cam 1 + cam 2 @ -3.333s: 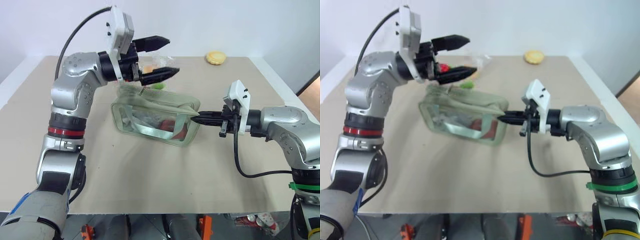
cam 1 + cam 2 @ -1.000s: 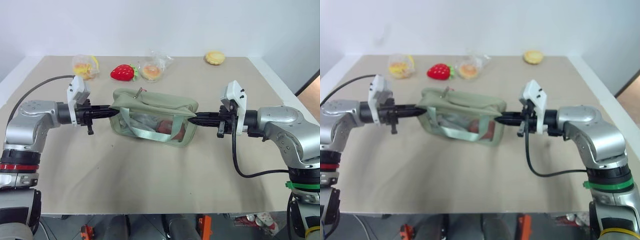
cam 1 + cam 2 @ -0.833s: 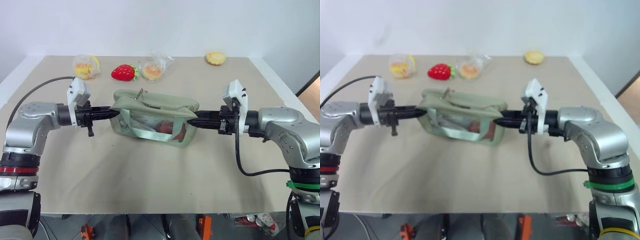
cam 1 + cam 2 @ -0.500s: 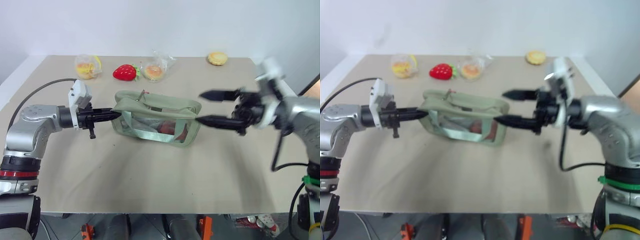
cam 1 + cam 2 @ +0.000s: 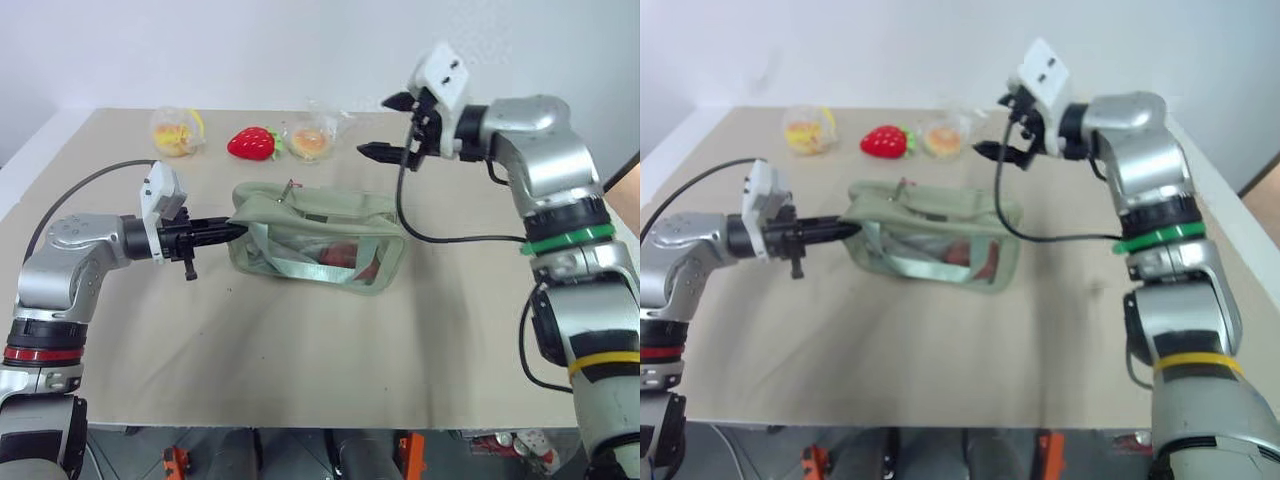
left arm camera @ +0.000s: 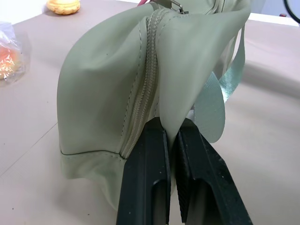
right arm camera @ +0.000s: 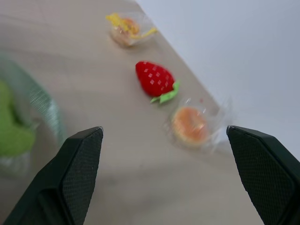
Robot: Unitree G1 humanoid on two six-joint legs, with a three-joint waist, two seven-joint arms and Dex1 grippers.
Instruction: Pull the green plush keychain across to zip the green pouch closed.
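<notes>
- I see the pouch (image 5: 318, 238) mid-frame on the table (image 5: 300, 340).
- Behind it, toward the upper frame, a plush strawberry (image 5: 251, 143) lies between two food bags (image 5: 172, 132) (image 5: 310, 141).

The green pouch (image 5: 318, 235) is matt sage cloth with a clear glossy plastic side and woven strap.

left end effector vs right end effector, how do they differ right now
The left end effector is shut on the green pouch at its end, low by the table; the right end effector is open, holds nothing and is raised behind the pouch. Both have two black fingers.
</notes>
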